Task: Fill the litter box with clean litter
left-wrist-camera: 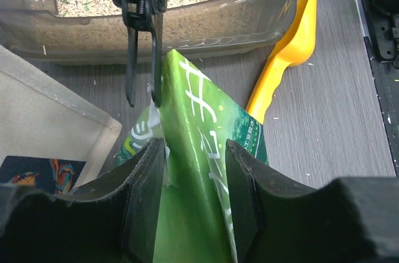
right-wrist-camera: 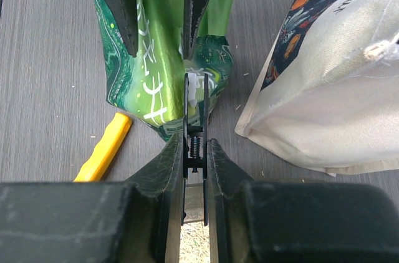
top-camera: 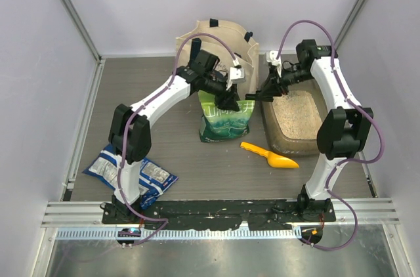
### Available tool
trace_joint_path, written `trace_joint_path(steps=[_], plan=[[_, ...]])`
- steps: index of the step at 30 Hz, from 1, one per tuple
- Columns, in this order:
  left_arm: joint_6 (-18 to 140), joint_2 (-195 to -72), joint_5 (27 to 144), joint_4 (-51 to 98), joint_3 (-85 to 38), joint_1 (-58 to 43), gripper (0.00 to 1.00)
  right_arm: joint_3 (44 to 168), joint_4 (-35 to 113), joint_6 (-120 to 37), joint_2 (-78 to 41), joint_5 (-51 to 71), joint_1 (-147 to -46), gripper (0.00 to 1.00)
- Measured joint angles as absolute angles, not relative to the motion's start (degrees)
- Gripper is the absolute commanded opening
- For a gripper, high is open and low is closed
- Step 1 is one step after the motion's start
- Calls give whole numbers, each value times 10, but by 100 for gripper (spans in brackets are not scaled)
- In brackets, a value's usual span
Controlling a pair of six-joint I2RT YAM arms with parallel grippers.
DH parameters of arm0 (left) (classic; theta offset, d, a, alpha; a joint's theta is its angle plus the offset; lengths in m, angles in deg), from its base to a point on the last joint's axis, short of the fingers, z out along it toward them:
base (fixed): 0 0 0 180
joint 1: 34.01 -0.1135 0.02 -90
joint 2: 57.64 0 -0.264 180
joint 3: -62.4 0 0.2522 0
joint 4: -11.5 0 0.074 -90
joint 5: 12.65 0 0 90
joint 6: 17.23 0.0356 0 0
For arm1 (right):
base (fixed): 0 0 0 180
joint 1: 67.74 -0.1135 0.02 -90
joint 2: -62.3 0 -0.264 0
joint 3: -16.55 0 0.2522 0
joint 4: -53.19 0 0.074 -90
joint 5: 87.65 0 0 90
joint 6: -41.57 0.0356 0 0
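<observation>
Left gripper [left-wrist-camera: 194, 194]: clamped on the glossy green pouch [left-wrist-camera: 206, 151].
Right gripper [right-wrist-camera: 194, 151]: pinched tight on a black clip [right-wrist-camera: 195, 110].
Litter box [top-camera: 295, 147]: translucent tray right of pouch, grainy beige clean litter [top-camera: 298, 116] inside.

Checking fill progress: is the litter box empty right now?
No, pale sandy litter covers the floor of the litter box in the top view.
</observation>
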State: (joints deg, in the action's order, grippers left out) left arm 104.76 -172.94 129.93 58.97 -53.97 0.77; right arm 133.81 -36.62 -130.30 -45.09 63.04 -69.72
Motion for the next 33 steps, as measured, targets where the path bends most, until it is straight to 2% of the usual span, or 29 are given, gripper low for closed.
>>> trace_joint_path(steps=[3, 4, 6, 18, 21, 28, 33], plan=[[1045, -1736, 1299, 588, -547, 8, 37, 1335, -366, -1306, -451, 628, -700, 1], [1043, -1739, 1299, 587, -550, 8, 31, 1334, -366, -1307, -451, 628, -701, 1], [1037, -1743, 1300, 587, -553, 8, 24, 1330, -365, -1309, -451, 626, -702, 1], [1002, -1749, 1309, 585, -553, 7, 4, 1348, -370, -1312, -444, 622, -684, 1], [999, -1749, 1310, 582, -549, 7, 0, 1339, -369, -1313, -434, 623, -684, 1], [1034, -1742, 1313, 585, -541, 7, 0, 1304, -374, -1313, -394, 624, -684, 1], [1105, -1742, 1323, 654, -567, 3, 0, 1292, -375, -1312, -371, 627, -687, 2]])
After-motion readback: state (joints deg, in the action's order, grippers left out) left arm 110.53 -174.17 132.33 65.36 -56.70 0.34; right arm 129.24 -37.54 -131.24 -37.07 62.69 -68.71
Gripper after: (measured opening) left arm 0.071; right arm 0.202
